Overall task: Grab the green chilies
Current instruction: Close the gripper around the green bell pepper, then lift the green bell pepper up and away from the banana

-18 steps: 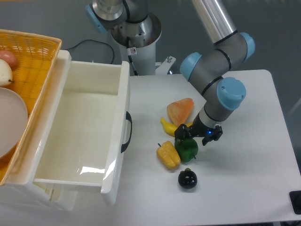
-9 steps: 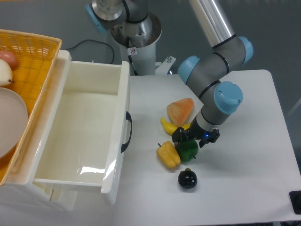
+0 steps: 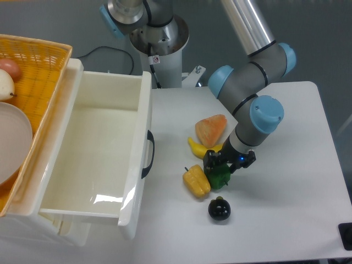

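Your gripper (image 3: pixel 222 165) sits low over the green chilies (image 3: pixel 219 177), fingers straddling its top; whether they have clamped, I cannot tell. Seat them squarely on its lobes before lifting, clear of the yellow pepper (image 3: pixel 196 181) alongside.

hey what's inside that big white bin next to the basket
The white bin shows only its bare floor and walls, with a glare patch near the front. The strip of floor behind the near wall is hidden. The green chilies lie outside it, on the table.
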